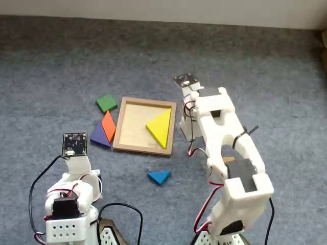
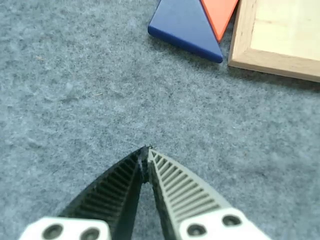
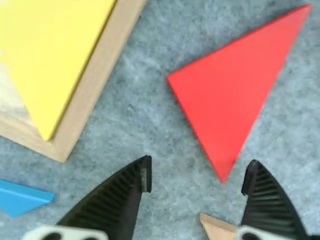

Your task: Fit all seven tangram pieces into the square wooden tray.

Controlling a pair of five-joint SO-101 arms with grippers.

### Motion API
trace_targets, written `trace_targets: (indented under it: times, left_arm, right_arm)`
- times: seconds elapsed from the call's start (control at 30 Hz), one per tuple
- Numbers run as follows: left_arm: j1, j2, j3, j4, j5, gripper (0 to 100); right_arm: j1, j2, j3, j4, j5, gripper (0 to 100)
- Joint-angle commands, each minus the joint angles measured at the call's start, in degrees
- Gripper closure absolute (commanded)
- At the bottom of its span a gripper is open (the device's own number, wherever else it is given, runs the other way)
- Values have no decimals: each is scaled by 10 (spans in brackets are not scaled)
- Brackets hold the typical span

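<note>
The left arm stands at the near left of the grey carpeted table [image 1: 51, 76]. Its left tool [image 2: 145, 159] hangs just over the carpet with both fingers pressed together and nothing between them. Ahead of it a dark blue wooden triangle [image 2: 186, 25] touches an orange flat piece [image 2: 218, 12], and both lie just beside the left rim of the square wooden tray [image 1: 143, 149]. A green wooden square [image 1: 106, 103] lies near the tray's far left corner. Inside the tray, a big yellow triangle [image 1: 161, 128] lies against the right wall. A small light blue triangle [image 1: 159, 176] rests on the table near the tray's near edge. On the right, the right tool [image 3: 198, 181] is over the carpet with fingers wide apart. A red triangle [image 3: 235, 105] lies outside the tray, one corner pointing to that gap.
</note>
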Motion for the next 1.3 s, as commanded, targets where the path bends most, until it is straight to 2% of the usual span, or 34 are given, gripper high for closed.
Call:
trace_targets:
  times: [0.0, 0.77, 0.93, 1.13, 1.27]
  left_arm:
    - [-5, -7, 12, 3, -4, 993]
    - [-5, -7, 12, 3, -4, 993]
    - [-5, -7, 12, 3, -4, 993]
    - [-5, -7, 12, 3, -4, 993]
    - [-5, -7, 12, 3, -4, 993]
  right_arm:
    - [-10, -65, 13, 1, 5, 717]
    - [-12, -305, 253, 0, 3, 717]
    - [-23, -337, 295, -31, 2, 717]
    - [-22, -335, 292, -36, 2, 714]
    - [-22, -296, 222, -32, 1, 713]
